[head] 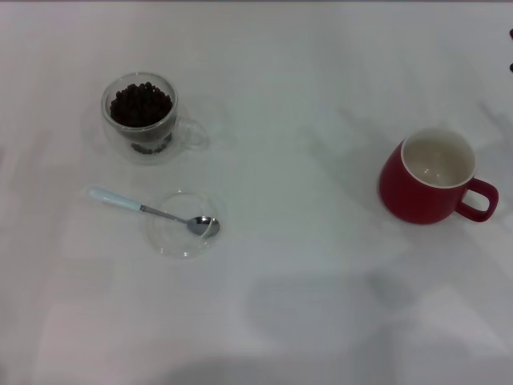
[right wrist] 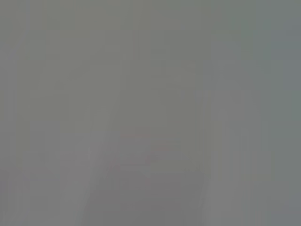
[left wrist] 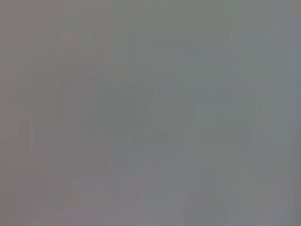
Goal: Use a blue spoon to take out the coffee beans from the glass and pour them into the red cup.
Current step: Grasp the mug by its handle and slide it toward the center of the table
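In the head view the glass stands at the back left, upright, with a heap of coffee beans inside and its handle to the right. The blue spoon lies in front of it, its metal bowl resting in a flat clear dish and its pale blue handle pointing left. The red cup stands upright at the right, its cream inside empty and its handle to the right. Neither gripper shows in the head view. Both wrist views show only plain grey.
The white table fills the head view. Something small and dark shows at the right edge, far back. Faint shadows lie on the table along the front.
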`<state>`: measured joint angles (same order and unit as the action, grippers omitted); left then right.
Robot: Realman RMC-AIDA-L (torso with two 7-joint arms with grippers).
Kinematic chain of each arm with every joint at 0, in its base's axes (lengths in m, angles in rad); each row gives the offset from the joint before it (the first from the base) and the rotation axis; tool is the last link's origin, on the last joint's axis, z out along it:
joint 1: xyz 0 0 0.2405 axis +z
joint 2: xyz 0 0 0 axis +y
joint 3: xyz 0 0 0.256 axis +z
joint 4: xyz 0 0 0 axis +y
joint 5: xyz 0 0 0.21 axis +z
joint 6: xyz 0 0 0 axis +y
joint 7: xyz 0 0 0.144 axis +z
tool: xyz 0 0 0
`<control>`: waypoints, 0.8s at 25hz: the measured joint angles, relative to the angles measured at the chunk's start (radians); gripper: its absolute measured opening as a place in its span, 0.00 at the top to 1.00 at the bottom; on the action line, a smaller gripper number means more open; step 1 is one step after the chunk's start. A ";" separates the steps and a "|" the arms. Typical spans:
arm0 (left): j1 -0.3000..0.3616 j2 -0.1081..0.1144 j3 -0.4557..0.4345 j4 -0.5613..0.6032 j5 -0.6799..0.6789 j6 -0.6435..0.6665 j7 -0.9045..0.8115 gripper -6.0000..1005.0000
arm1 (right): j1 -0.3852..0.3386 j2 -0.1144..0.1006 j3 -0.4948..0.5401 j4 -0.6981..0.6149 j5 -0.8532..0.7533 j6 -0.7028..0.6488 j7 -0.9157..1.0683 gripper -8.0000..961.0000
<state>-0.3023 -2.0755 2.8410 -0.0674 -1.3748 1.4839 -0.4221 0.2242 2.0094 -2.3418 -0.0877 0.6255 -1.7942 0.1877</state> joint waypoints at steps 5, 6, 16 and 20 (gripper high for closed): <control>0.037 0.001 0.000 -0.002 0.002 0.018 -0.004 0.38 | -0.006 0.000 -0.011 0.007 -0.003 0.001 0.000 0.21; 0.037 0.001 0.000 -0.002 0.002 0.018 -0.004 0.38 | -0.008 -0.001 -0.011 0.008 -0.003 0.001 0.002 0.21; 0.123 -0.001 -0.003 0.034 0.005 0.114 -0.009 0.38 | -0.058 -0.004 -0.016 0.134 -0.036 -0.026 0.117 0.21; 0.128 -0.002 0.000 0.047 0.005 0.115 -0.003 0.38 | -0.097 -0.004 -0.021 0.235 -0.100 -0.071 0.176 0.21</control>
<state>-0.1741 -2.0776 2.8408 -0.0206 -1.3695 1.5985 -0.4248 0.1267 2.0053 -2.3628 0.1470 0.5251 -1.8651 0.3636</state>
